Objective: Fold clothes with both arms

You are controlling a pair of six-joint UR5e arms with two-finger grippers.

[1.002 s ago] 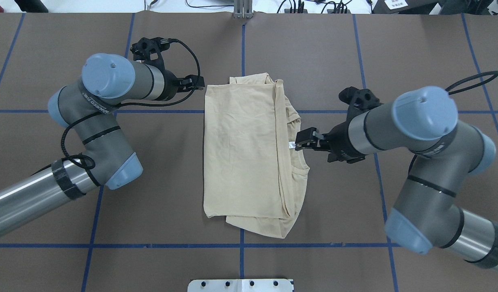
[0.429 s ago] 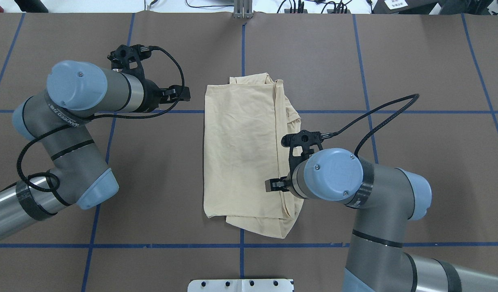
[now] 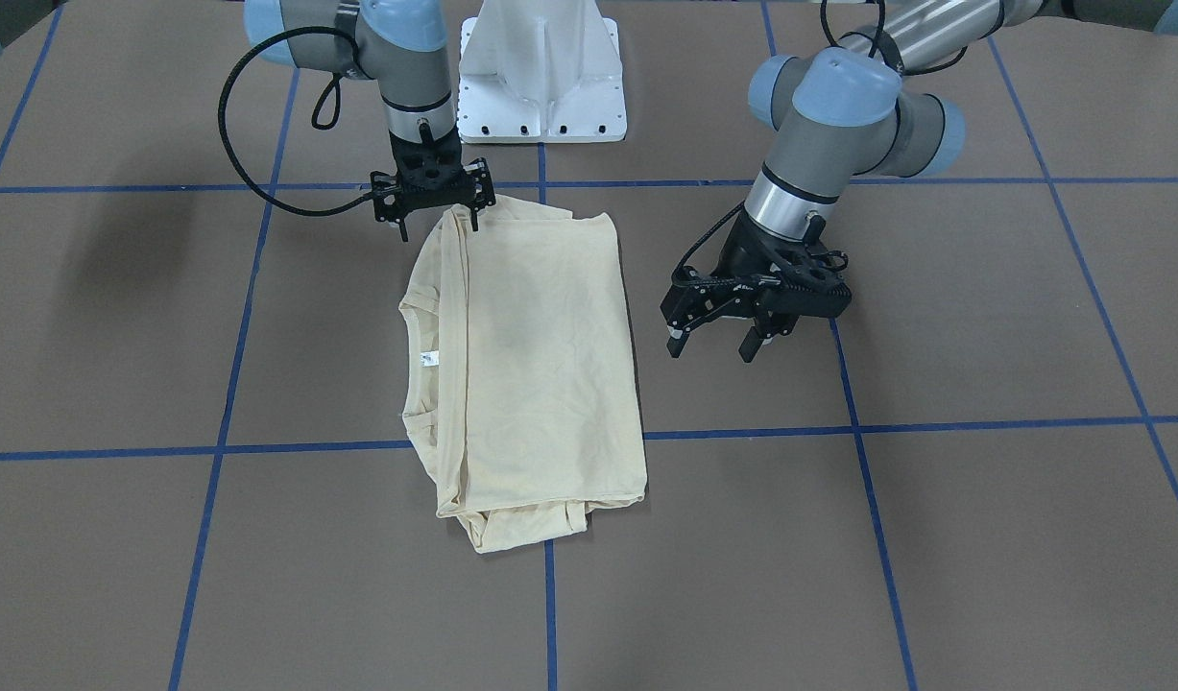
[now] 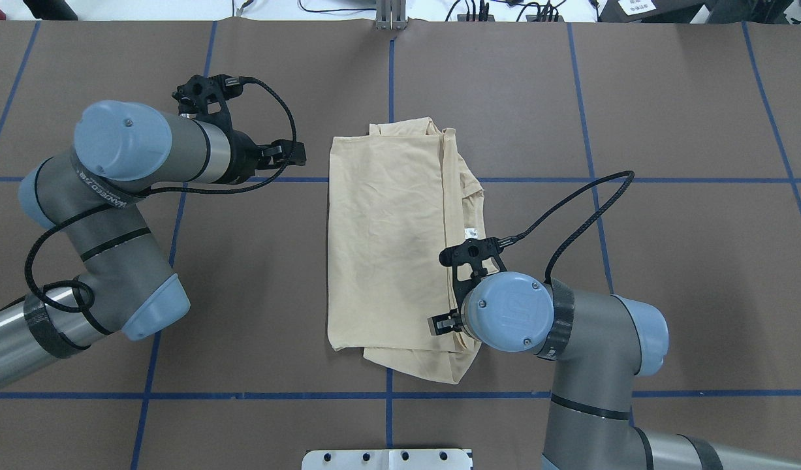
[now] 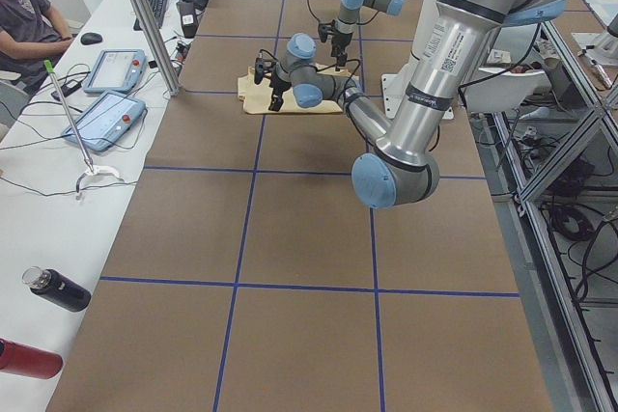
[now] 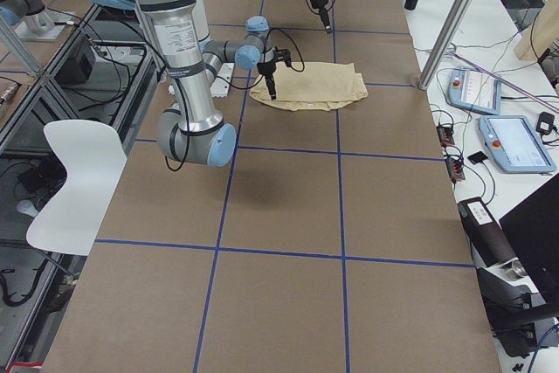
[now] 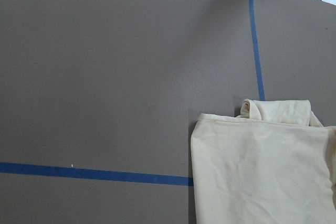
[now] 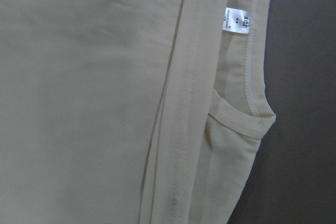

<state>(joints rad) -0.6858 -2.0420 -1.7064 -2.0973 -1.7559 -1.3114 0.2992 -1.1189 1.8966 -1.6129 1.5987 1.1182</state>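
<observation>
**A:** T-shirt [image 4: 393, 241] dead centre of the overhead view, folded into a tall cream rectangle on the brown table [image 4: 570, 98]. It lies plain side up, with no print showing.

**B:** The white neck label [image 4: 469, 233] peeks out on the right edge, with the collar layers stacked under the top fold. A bunched bit of fabric pokes out at the bottom.

**A:** In the front view, the right gripper [image 3: 439, 226] is at the upper left of the cloth, pointing straight down at the corner nearest the white base [image 3: 540, 77]. Its jaws are apart, one finger over the fabric and the other just off its edge.

**B:** Is it touching? I can't tell from here. Its wrist camera is filled with cloth: seams, collar and label, very close.

**A:** In that same view, the left gripper [image 3: 711, 347] is right of the shirt, tilted over bare table. Its jaws are spread with nothing between them, near the cloth's edge but clear of it.

**B:** Overhead, it sits left of the shirt's upper left corner, just above the blue tape line [image 4: 700, 179]. Its wrist camera catches that shirt corner at lower right of frame.
</observation>
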